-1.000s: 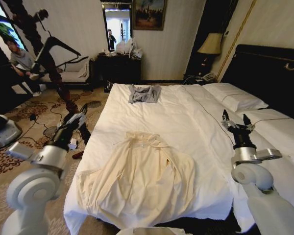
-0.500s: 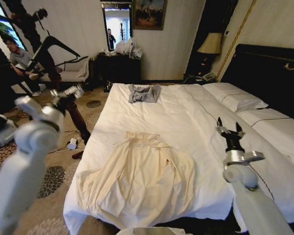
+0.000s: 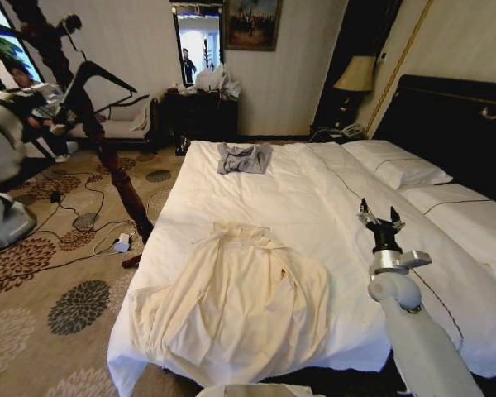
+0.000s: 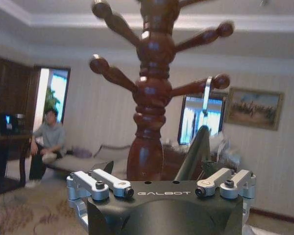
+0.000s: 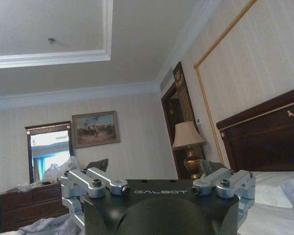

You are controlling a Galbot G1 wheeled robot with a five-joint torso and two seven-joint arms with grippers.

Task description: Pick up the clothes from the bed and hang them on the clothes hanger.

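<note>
With the clothes (image 3: 236,306) lying untouched on the bed (image 3: 314,207), the spread-fingered right end effector (image 3: 379,218) hovered well aside, while the open left end effector (image 4: 161,188) risked bumping the coat stand (image 4: 149,98) beside the clothes hanger (image 4: 196,152).

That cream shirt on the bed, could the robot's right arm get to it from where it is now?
Probably yes. The right tool is open above bare sheet beside the cream shirt, which lies flat on the bed with nothing between them.
</note>
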